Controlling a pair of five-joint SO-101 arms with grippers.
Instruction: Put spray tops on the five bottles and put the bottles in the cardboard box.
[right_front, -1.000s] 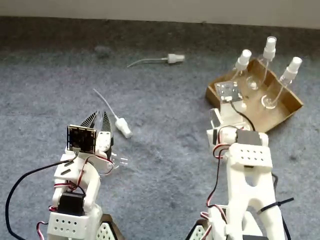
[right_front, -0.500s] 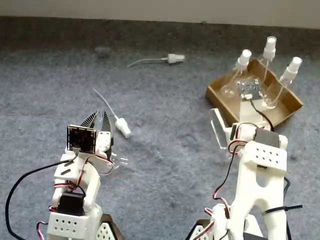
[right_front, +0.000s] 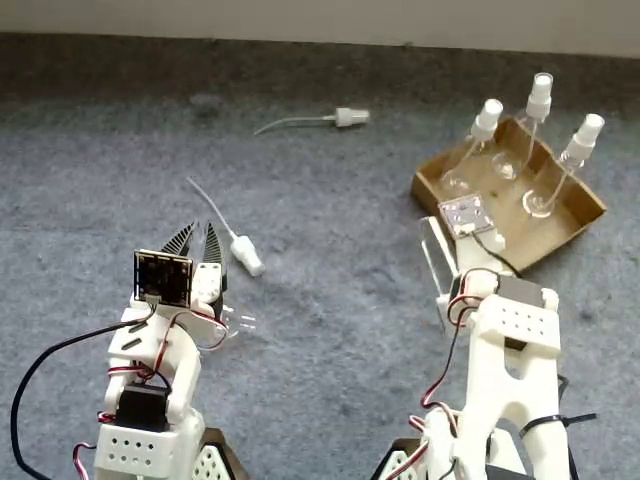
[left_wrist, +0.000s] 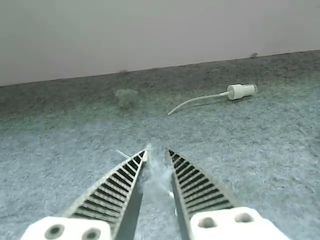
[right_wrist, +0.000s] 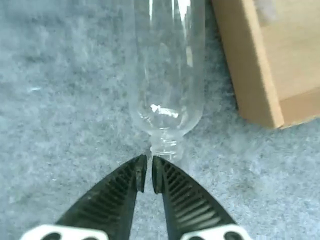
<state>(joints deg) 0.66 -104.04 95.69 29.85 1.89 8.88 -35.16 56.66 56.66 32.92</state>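
A clear bottle (right_wrist: 167, 75) without a top lies on the grey carpet beside the cardboard box (right_wrist: 260, 65). My right gripper (right_wrist: 149, 159) is shut, its tips just above the rim of the bottle's neck. From above, this bottle (right_front: 436, 260) sits just left of the right arm (right_front: 505, 320), in front of the box (right_front: 432, 192). Three bottles with spray tops (right_front: 540, 95) stand in the box. My left gripper (right_front: 202, 228) is slightly open with nothing in it (left_wrist: 157, 152). One loose spray top (right_front: 245, 255) lies right of it, another spray top (right_front: 350, 117) farther back (left_wrist: 241, 91).
A small clear object (right_front: 240, 322) lies next to the left arm's wrist. A pale wall (left_wrist: 150, 35) bounds the far side of the carpet. Open carpet (right_front: 330, 230) stretches between the two arms.
The right arm swung over the box and then drew back toward its base, and the clear bottle stayed where it was. The left arm has not moved.
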